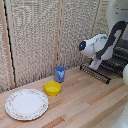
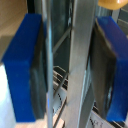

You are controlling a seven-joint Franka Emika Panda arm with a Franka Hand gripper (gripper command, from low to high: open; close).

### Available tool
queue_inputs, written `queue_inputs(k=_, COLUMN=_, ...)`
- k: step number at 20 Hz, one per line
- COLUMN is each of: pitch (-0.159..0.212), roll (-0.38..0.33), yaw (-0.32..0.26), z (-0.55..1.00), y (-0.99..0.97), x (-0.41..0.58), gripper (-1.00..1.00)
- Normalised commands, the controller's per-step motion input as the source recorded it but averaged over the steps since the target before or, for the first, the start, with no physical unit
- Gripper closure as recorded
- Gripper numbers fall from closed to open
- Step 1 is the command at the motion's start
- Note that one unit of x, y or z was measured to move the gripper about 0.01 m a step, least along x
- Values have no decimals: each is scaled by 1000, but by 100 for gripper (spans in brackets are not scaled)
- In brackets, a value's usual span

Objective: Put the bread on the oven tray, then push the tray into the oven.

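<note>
Nearest on the tabletop (image 1: 85, 107), a patterned plate (image 1: 26, 104) sits left of the yellow bowl (image 1: 52, 88); right of it, the end effector (image 1: 95, 64) straddles the oven pan (image 1: 100, 73), fingers (image 2: 27, 67) slightly apart around its bar. Pushing level should seat it; bread unseen.

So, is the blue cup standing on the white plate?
No, the blue cup stands on the wooden table, behind the yellow bowl, apart from the plate.
</note>
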Motion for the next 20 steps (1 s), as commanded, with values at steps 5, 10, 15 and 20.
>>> queue_inputs(k=5, pitch=-5, roll=-53, yaw=0, z=63, y=-993, x=-287, gripper=100)
queue_inputs(k=10, pitch=1, roll=-88, yaw=0, z=-703, y=-477, x=-98, gripper=100)
queue_inputs(k=15, pitch=-72, roll=20, yaw=-17, z=-11, y=-982, x=-111, gripper=100)
queue_inputs(k=20, pitch=-116, roll=52, yaw=-34, z=301, y=-915, x=-58, gripper=100)
